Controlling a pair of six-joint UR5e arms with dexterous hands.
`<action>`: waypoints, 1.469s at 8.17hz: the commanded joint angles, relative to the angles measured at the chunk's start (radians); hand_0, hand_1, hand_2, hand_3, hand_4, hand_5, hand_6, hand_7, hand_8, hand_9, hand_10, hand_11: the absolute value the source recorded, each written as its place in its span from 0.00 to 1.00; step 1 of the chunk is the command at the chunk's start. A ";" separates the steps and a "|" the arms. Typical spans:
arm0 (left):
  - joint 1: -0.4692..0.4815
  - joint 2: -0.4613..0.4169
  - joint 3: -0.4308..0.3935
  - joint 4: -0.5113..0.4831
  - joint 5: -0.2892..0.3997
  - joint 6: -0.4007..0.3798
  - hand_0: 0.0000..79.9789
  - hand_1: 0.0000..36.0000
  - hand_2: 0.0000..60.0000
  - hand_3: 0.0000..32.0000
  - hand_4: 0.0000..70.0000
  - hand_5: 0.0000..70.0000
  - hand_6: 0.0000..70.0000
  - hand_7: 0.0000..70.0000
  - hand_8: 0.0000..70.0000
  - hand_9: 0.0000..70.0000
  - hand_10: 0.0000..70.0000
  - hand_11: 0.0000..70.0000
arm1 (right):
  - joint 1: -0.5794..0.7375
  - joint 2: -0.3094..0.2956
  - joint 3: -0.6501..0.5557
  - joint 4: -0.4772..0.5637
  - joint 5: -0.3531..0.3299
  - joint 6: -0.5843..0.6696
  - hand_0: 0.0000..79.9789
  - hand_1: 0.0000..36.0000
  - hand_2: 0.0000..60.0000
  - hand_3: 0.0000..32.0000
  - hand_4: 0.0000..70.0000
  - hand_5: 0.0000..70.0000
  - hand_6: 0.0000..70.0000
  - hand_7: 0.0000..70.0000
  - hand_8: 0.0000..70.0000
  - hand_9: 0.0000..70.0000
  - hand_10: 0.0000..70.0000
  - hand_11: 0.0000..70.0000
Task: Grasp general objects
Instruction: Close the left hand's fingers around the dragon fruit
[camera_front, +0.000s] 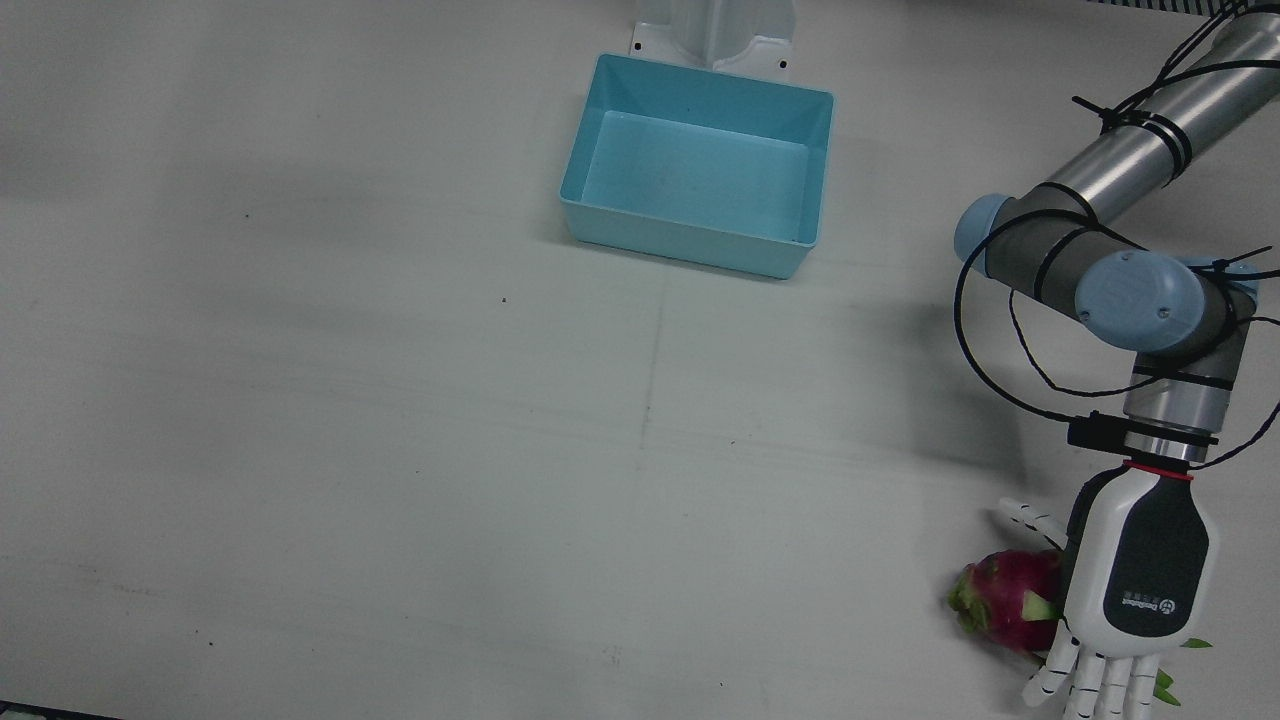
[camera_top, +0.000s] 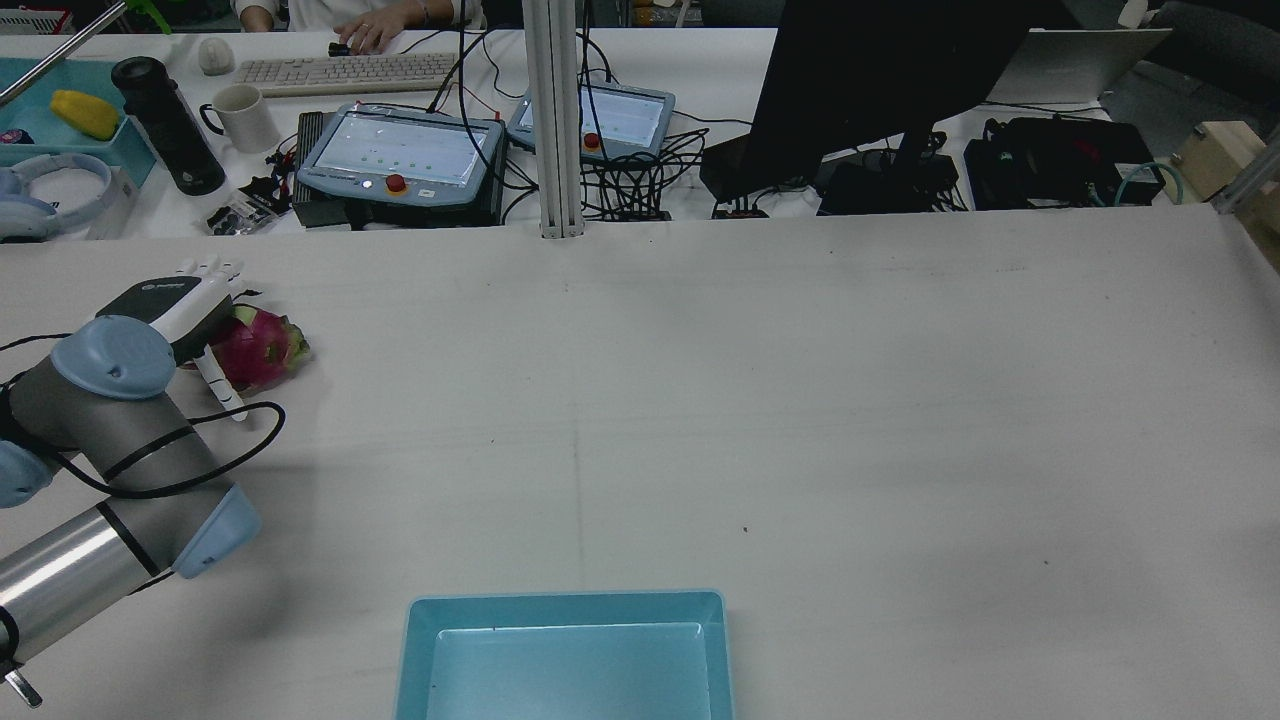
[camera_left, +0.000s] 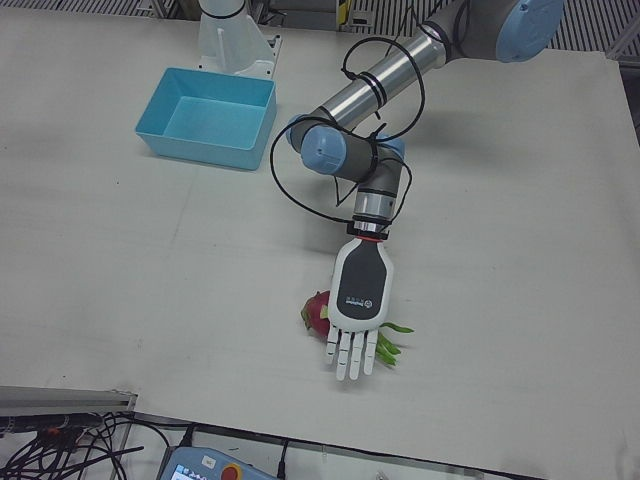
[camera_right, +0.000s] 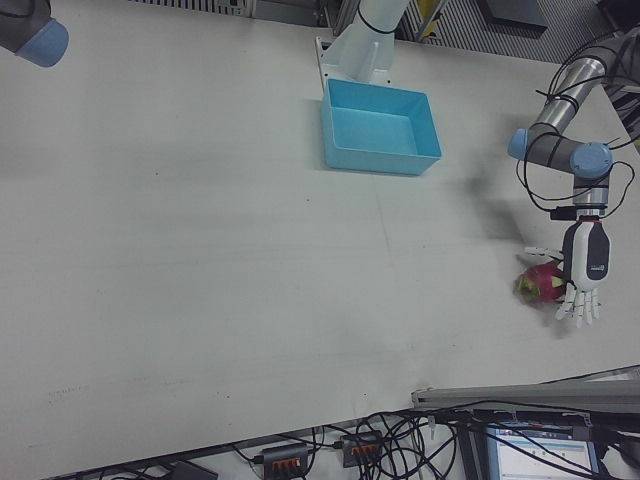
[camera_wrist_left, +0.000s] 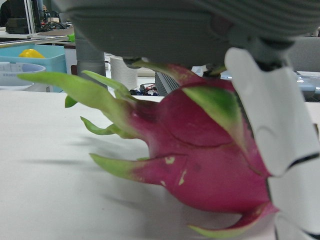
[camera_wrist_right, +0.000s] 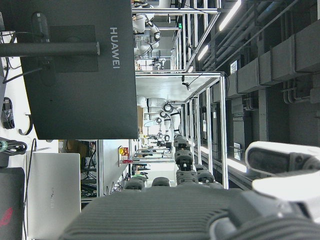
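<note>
Hovering at a slant partly over the magenta dragon fruit with green leafy scales (camera_front: 1010, 598), your left hand (camera_front: 1135, 580) is the one that matters here: the white-and-grey hand is sitting palm-down partly above the fruit, fingers stretched out straight and spread, clasping nothing yet. The fruit is lying on the white table (camera_front: 400, 400) well away from the empty light-blue plastic bin (camera_front: 697, 178), out near the operators' edge of the table on the robot's left half. Judging from the left hand view, its long axis is running roughly across the palm, leafy tips pointing away from the thumb, and the rounded body is bulging out from under the thumb side of the hand, with one white finger (camera_wrist_left: 272, 125) lying against it. You are probably needing only to curl the fingers down around the body. The right hand is looking sideways across the room in its own view and is nowhere near the fruit; its fingers are too little seen to say whether they are spread or closed.
</note>
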 joint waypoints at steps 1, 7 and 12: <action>0.008 -0.003 0.001 0.027 -0.043 0.013 0.70 0.72 0.24 0.00 0.00 0.26 0.00 0.09 0.00 0.00 0.00 0.00 | 0.000 0.000 0.000 0.000 0.000 0.000 0.00 0.00 0.00 0.00 0.00 0.00 0.00 0.00 0.00 0.00 0.00 0.00; 0.010 -0.048 0.007 0.045 -0.115 0.079 0.70 0.81 0.47 0.00 0.01 0.32 0.00 0.09 0.00 0.00 0.00 0.00 | 0.000 0.000 0.000 0.000 0.000 0.000 0.00 0.00 0.00 0.00 0.00 0.00 0.00 0.00 0.00 0.00 0.00 0.00; 0.010 -0.047 0.056 0.044 -0.112 0.108 0.73 0.84 0.42 0.00 0.00 0.53 0.00 0.08 0.00 0.00 0.00 0.00 | 0.000 0.000 0.000 0.000 0.000 0.000 0.00 0.00 0.00 0.00 0.00 0.00 0.00 0.00 0.00 0.00 0.00 0.00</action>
